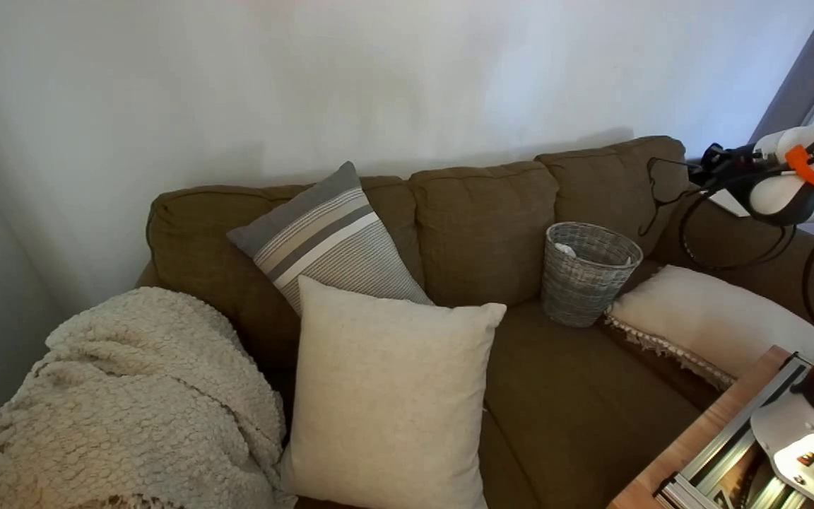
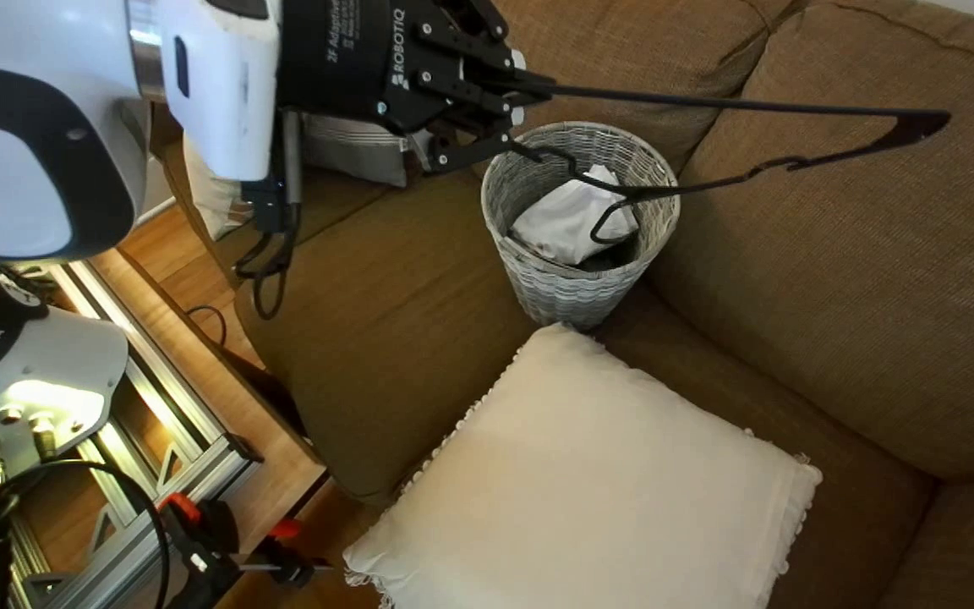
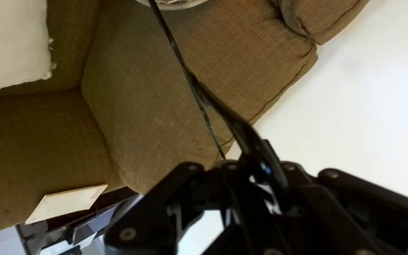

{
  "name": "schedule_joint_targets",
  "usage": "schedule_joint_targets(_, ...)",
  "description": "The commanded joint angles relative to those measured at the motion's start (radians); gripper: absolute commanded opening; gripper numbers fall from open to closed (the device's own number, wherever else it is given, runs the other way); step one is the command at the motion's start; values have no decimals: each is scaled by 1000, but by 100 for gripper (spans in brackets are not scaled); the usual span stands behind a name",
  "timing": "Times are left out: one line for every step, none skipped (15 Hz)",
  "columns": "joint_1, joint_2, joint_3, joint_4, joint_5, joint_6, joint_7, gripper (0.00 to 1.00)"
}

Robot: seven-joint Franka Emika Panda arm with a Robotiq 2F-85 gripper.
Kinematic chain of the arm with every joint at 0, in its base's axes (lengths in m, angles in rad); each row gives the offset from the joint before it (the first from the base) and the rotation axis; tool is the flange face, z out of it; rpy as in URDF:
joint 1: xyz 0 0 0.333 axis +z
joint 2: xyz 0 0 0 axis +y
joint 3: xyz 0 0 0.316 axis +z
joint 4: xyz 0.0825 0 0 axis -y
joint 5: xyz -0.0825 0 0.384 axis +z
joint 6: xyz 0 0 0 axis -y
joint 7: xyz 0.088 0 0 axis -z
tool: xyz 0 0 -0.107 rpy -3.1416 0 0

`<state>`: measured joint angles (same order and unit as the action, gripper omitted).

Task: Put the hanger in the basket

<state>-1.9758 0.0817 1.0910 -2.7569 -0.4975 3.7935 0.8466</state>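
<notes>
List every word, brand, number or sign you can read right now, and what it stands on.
"ROBOTIQ" on the gripper.
"2F Adaptive" on the gripper; lines beside it too small.
"FRANKA E" on the arm, rest unclear.
"FRANKA" on the base.
"KA EMIKA" on the base, start cut off.
Reddish marking on the board, wrist view: too blurred to read.

The pincer (image 2: 521, 87) reads "ROBOTIQ", "2F Adaptive"; arm (image 1: 788, 194) and base (image 1: 788, 430), "FRANKA".

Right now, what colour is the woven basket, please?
Grey; the basket shows best in an exterior view.
</notes>
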Motion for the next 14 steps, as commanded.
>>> schedule_joint_targets(-59,-69,3,3,-275,19,161,2)
schedule_joint_targets(-61,-59,3,7,-357,13,179,2)
schedule_joint_targets(-57,-44,5,8,-438,-4,190,2)
schedule_joint_targets(-59,-60,0,8,-520,0,224,2)
schedule_joint_targets(-65,-74,-9,7,-600,21,254,2)
schedule_joint_targets(-77,-86,-23,7,-677,49,290,2)
schedule_joint_targets(-86,-106,-35,8,-753,79,332,2)
schedule_joint_targets(-99,-126,-54,8,-831,122,376,2)
schedule_joint_targets(-120,-174,-81,8,-909,188,438,2)
schedule_joint_targets(-136,-213,-110,8,-987,240,495,2)
schedule_joint_targets(-29,-247,-275,9,-1066,298,539,2)
schedule_joint_targets(-35,-288,-329,9,-1126,360,546,2)
schedule_joint_targets(-25,-318,-410,9,-1194,409,580,2)
schedule_joint_targets(-11,-336,-492,9,-1226,446,580,2)
